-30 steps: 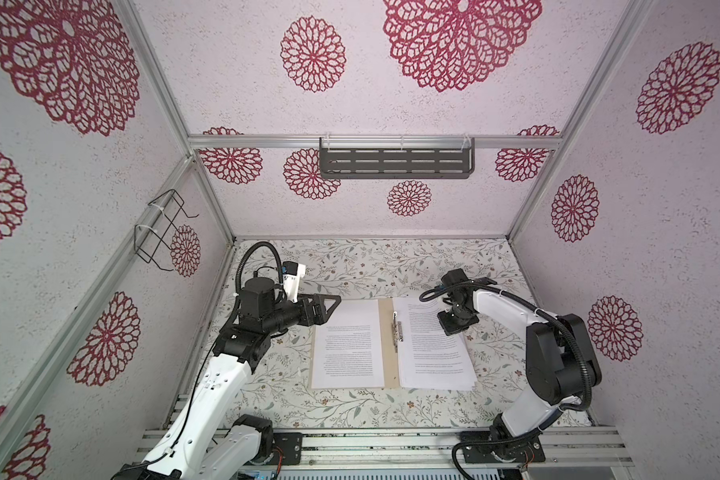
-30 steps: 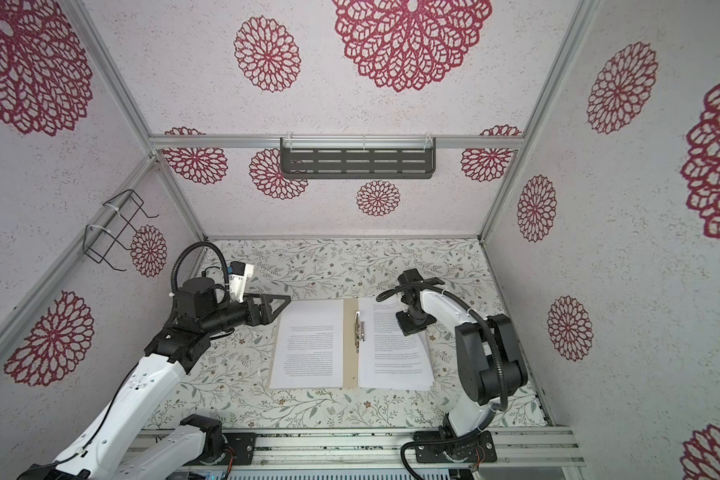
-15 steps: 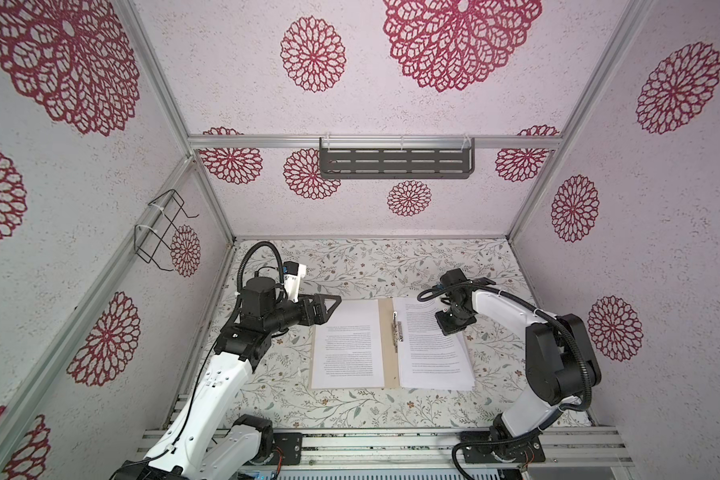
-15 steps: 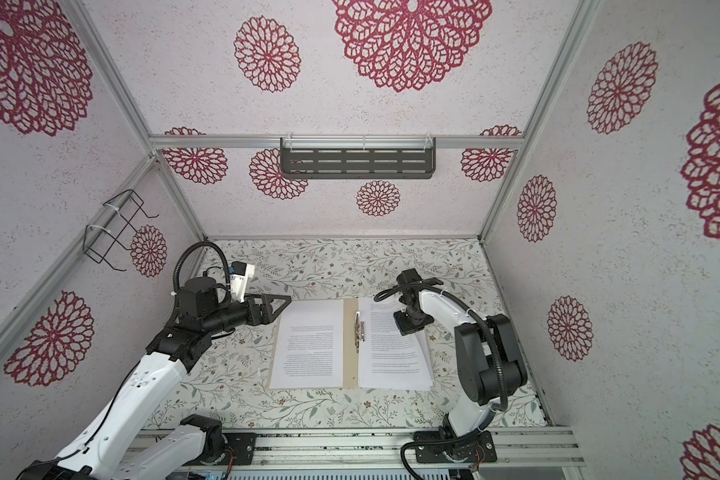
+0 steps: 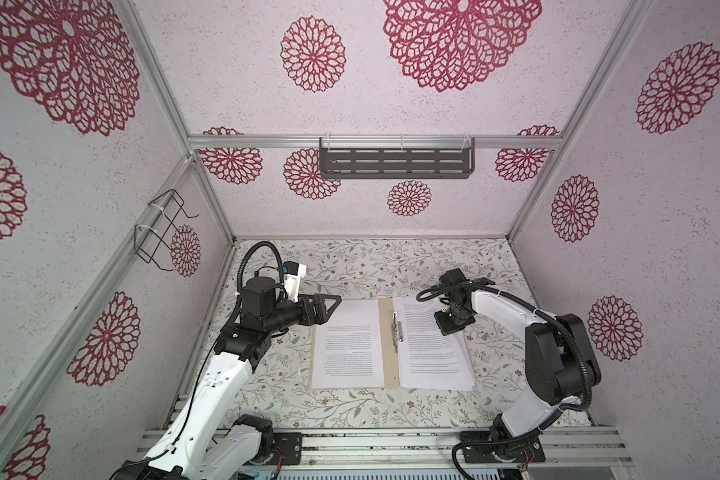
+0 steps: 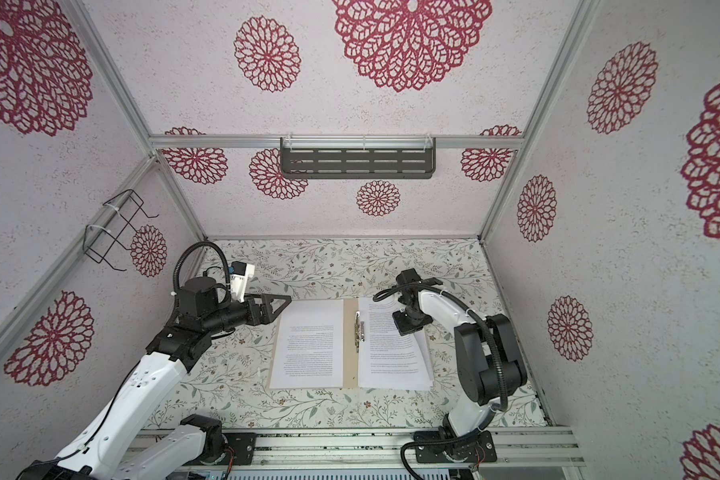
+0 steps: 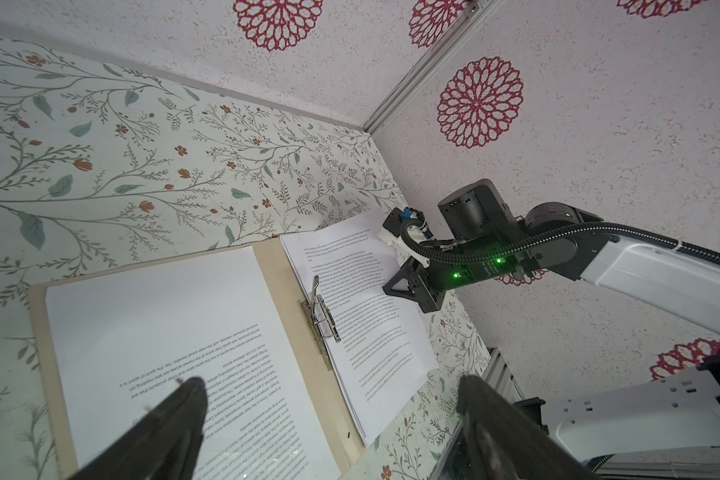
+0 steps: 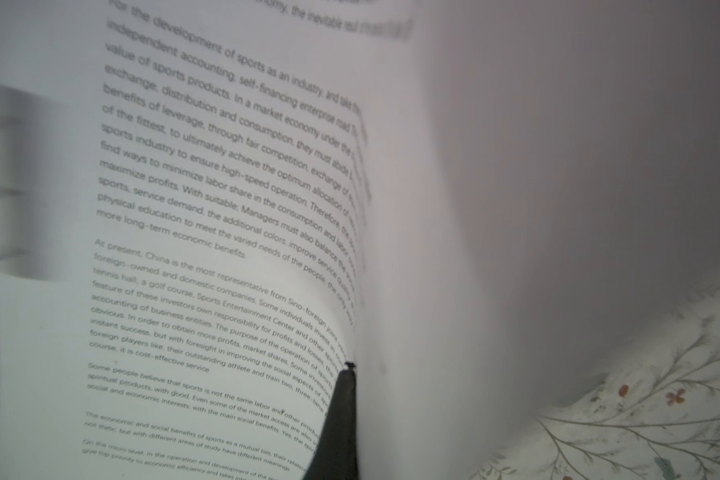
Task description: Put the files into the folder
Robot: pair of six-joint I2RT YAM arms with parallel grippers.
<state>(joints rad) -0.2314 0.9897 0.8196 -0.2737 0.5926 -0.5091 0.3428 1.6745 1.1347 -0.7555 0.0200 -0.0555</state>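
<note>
A tan folder (image 5: 388,361) is lying open and flat in the middle of the floral table (image 5: 350,257), with a metal fastener (image 5: 398,332) running beside its spine. White printed files (image 5: 431,357) are resting on both flaps: a single sheet on the flap nearer the table's left edge, a stack on the other. The right hand (image 5: 449,327), jaws together, is pinching the stack's top sheet. Only the right wrist view is showing that sheet curling upward beside a black fingertip (image 8: 341,415). The left hand (image 5: 335,305) is hovering at the folder's far corner, toward the table's left edge. The left wrist view is showing its fingers (image 7: 163,432) spread wide apart over the single sheet.
</note>
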